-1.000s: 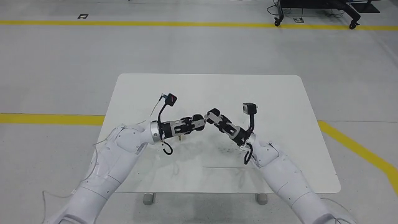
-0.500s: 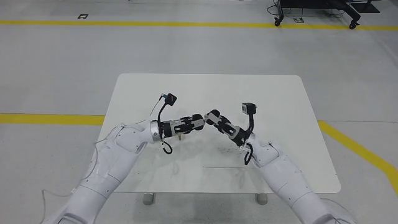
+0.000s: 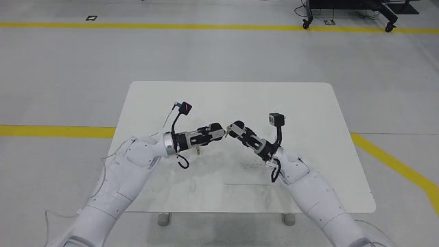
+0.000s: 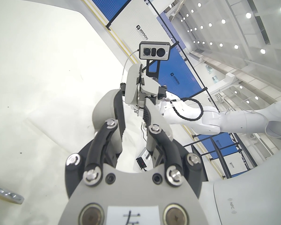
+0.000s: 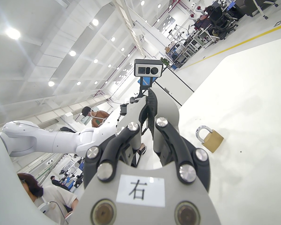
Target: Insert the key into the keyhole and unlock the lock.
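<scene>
**Two grippers tip to tip above the bench, padlock lying beside them**

I see both arms meeting over the middle of the white bench (image 3: 302,110). The left gripper (image 4: 132,98) has its fingers (image 4: 118,111) spread, with a gap between them. It faces the right gripper (image 5: 148,99) tip to tip. The right fingers (image 5: 152,108) are pressed together. I cannot tell whether a key sits between them. A brass padlock (image 5: 210,138) with a silver shackle lies flat on the bench, near the left gripper and not touching it.
</scene>
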You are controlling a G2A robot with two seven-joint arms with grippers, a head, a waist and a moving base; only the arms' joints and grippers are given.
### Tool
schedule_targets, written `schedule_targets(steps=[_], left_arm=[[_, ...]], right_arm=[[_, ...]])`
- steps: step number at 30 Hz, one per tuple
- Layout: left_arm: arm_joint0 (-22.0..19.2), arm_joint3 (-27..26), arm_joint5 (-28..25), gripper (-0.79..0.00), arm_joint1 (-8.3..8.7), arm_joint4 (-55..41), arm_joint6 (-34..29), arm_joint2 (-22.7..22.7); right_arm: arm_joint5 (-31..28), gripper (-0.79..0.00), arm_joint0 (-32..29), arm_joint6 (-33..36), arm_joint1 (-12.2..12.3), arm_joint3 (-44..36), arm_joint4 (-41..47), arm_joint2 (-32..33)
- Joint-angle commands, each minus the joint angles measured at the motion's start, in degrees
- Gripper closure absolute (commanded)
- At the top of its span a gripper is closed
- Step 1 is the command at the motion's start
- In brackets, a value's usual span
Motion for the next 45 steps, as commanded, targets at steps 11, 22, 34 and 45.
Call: schedule_targets(steps=[11, 22, 34, 45], left_arm=[[-0.75, 0.60, 0.05, -0.071, -0.26, -0.80, -1.35, 1.22], [-1.08, 1.12, 0.99, 0.000, -0.35, 0.43, -0.44, 1.56], [-0.96, 2.05, 1.97, 0.000, 0.15, -0.28, 2.71, -1.16], [-1.18, 3.94, 4.62, 0.000, 0.60, -1.04, 5.04, -3.60]], right_arm=[[0.00, 0.000, 0.23, -0.31, -0.24, 0.21, -0.68, -0.37], [0.00, 0.000, 0.11, -0.51, -0.33, 0.40, -0.71, -0.36], [0.00, -0.785, -0.32, -0.84, -0.27, -0.06, -0.75, -0.01], [0.00, -0.785, -0.32, -0.84, -0.27, -0.06, -0.75, -0.01]])
